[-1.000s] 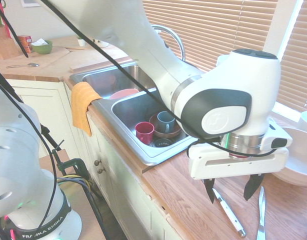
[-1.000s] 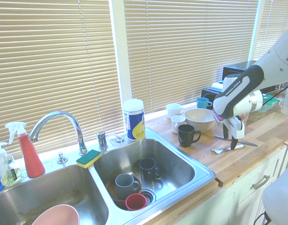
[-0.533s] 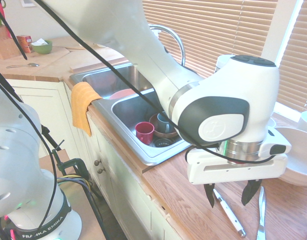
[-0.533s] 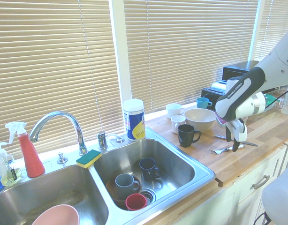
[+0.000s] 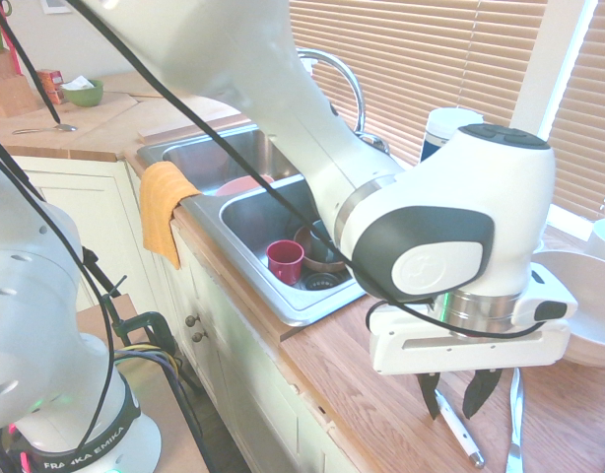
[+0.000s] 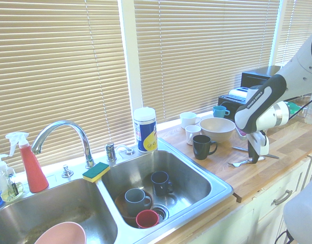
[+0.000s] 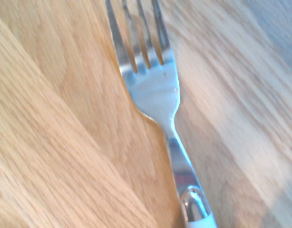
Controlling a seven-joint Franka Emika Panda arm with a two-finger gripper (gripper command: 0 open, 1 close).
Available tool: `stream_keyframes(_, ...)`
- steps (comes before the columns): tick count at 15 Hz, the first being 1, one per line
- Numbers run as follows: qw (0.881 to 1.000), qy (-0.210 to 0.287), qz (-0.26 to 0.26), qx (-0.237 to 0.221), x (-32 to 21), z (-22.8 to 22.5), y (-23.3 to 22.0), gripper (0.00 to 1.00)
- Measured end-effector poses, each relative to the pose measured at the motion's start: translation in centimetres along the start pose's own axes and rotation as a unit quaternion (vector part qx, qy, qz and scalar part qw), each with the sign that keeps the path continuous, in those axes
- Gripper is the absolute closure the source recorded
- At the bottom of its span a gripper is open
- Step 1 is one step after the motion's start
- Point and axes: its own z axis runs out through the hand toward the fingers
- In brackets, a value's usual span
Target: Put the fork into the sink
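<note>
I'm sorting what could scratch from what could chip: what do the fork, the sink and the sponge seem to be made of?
Fork: shiny metal, probably stainless steel, by its bright reflections; its whitish handle might be plastic or ceramic.

Sink: smooth metal, likely stainless steel, by its grey sheen.

Sponge: apparently soft yellow foam with a matt green scouring layer.

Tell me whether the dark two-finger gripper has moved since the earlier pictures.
Yes: the dark two-finger gripper is lower, its jaws closer together, against the white-handled metal fork on the wooden worktop.
</note>
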Motion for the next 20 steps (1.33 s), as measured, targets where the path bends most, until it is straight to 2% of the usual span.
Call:
stream_keyframes(7,0.999,0.008,0.039,0.016,-0.3,0.0,0.4,1.00)
stream_keyframes(11,0.994,-0.006,0.102,0.047,-0.4,-0.3,0.5,1.00)
stream_keyframes(13,0.987,-0.028,0.141,0.068,-0.1,-2.7,0.7,1.00)
stream_keyframes(16,0.976,-0.006,0.211,0.060,1.3,-10.1,0.9,1.00)
stream_keyframes(18,0.965,0.004,0.260,0.043,3.0,-13.4,-1.5,1.00)
stream_keyframes(20,0.950,0.009,0.311,0.032,6.1,-14.6,-5.9,1.00)
